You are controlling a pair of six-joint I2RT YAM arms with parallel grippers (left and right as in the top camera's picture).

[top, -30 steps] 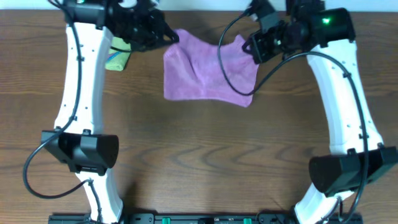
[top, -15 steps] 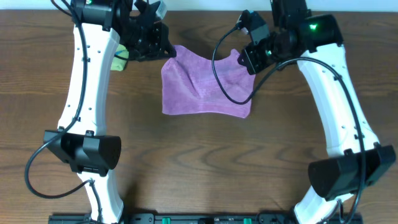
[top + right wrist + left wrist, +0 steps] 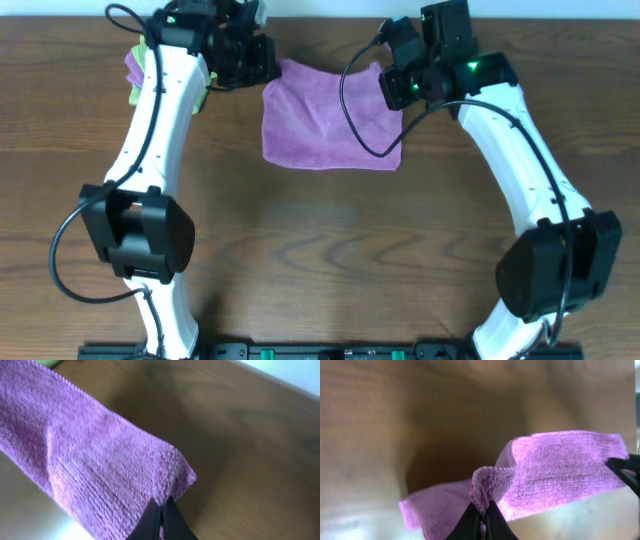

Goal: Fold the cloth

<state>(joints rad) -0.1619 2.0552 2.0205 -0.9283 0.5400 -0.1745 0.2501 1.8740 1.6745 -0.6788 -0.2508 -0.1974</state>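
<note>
A purple cloth [image 3: 325, 120] lies at the far middle of the wooden table, its far edge lifted. My left gripper [image 3: 268, 68] is shut on the cloth's far left corner; in the left wrist view the cloth [image 3: 560, 467] bunches between my black fingertips [image 3: 483, 517]. My right gripper [image 3: 388, 82] is shut on the far right corner; in the right wrist view the cloth [image 3: 85, 465] hangs from my closed fingertips [image 3: 161, 515]. The near edge rests on the table.
A pile of other cloths, purple and yellow-green [image 3: 135, 70], sits at the far left behind my left arm. The table's far edge [image 3: 320, 14] runs just beyond both grippers. Black cables loop from the right arm over the cloth [image 3: 350, 110].
Both grippers have moved down toward the table, carrying the cloth's far corners. The cloth now lies flatter and squarer. The left arm has swung and uncovered more of the pile at the far left.
</note>
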